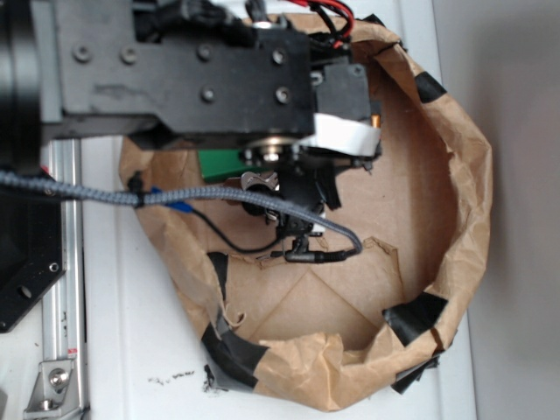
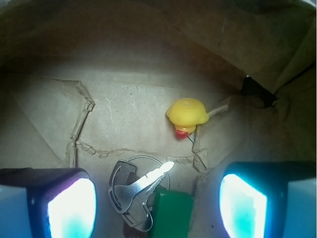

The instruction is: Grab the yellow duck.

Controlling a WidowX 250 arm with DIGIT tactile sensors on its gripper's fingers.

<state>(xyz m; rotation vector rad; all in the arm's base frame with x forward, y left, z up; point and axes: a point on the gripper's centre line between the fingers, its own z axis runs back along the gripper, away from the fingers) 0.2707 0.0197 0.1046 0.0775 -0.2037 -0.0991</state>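
The yellow duck (image 2: 187, 112) is a small rounded toy with a red-orange beak. It lies on the brown paper floor of the bag, ahead of my gripper and a little right of centre in the wrist view. My gripper (image 2: 157, 208) is open and empty, its two glowing pads (image 2: 69, 208) wide apart at the bottom corners. Between the pads lie a bunch of metal keys (image 2: 138, 191) and a green block (image 2: 171, 213). In the exterior view the arm (image 1: 175, 70) hides the duck; only a bit of the green block (image 1: 219, 162) shows.
The brown paper bag's rolled walls (image 1: 464, 175) ring the work area, with black tape patches (image 1: 420, 315). A grey braided cable (image 1: 175, 197) crosses in front of the arm. A metal rail (image 1: 61, 289) runs down the left side. Raised paper creases (image 2: 81, 119) cross the bag floor.
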